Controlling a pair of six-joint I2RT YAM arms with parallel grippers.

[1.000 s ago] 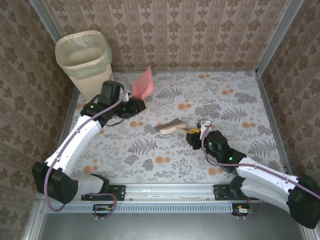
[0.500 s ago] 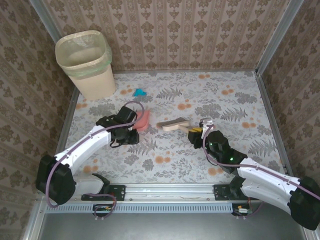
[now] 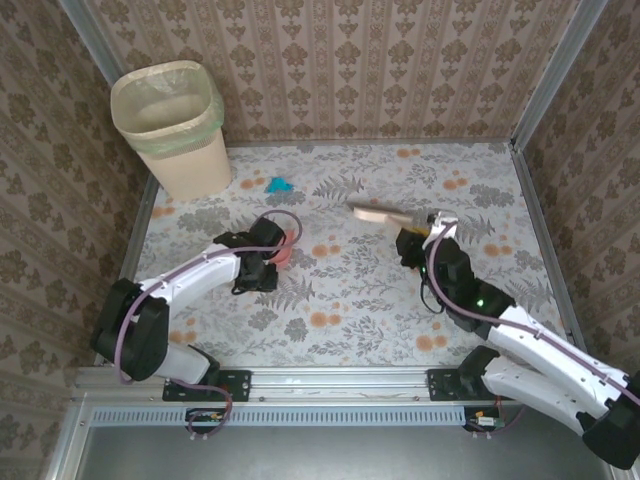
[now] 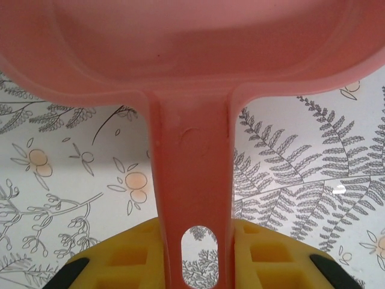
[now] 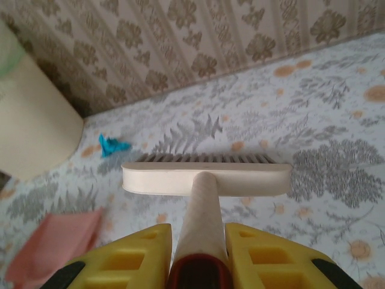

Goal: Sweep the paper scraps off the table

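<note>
Left arm [image 3: 185, 285] lies low, bent at the elbow and angled up and right from its base. The left gripper [image 3: 268, 258] has yellow fingers [image 4: 129, 259] pinched on a pink dustpan handle [image 4: 191, 174]. Right arm [image 3: 520, 340] reaches forward and inward – right gripper [image 3: 416, 238] clamped round a brush handle [image 5: 202, 205], tilted slightly down.
</note>
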